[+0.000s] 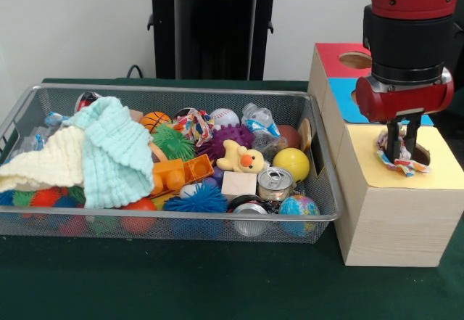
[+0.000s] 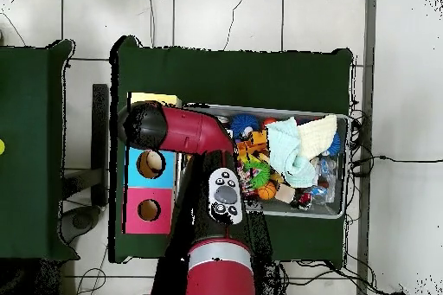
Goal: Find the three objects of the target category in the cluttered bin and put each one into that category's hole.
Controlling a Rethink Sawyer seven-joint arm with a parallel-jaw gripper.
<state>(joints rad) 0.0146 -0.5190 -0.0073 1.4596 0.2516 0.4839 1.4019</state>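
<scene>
Pincer point(image 1: 403, 146) work here is at the drop-off stage: the black fingers hang narrow over the yellow-faced box point(image 1: 395, 207), pinched on a ruffled spotted fabric piece point(image 1: 401, 162) that trails onto the yellow top right at the dark hole point(image 1: 419, 154). From the front the cloth looks partly draped on the rim rather than fully inside, so I judge this delivery as almost made, not finished. From above, the arm covers the yellow box, and the pincer itself is hidden there. Next move, in my view: widen the fingers so the piece falls through, watching that it does not snag on the edge. Further out, the bin point(image 1: 181, 222) sits on the green counter point(image 1: 167, 284), and another spotted piece point(image 1: 194, 125) shows near its far wall beside the baseball.
</scene>
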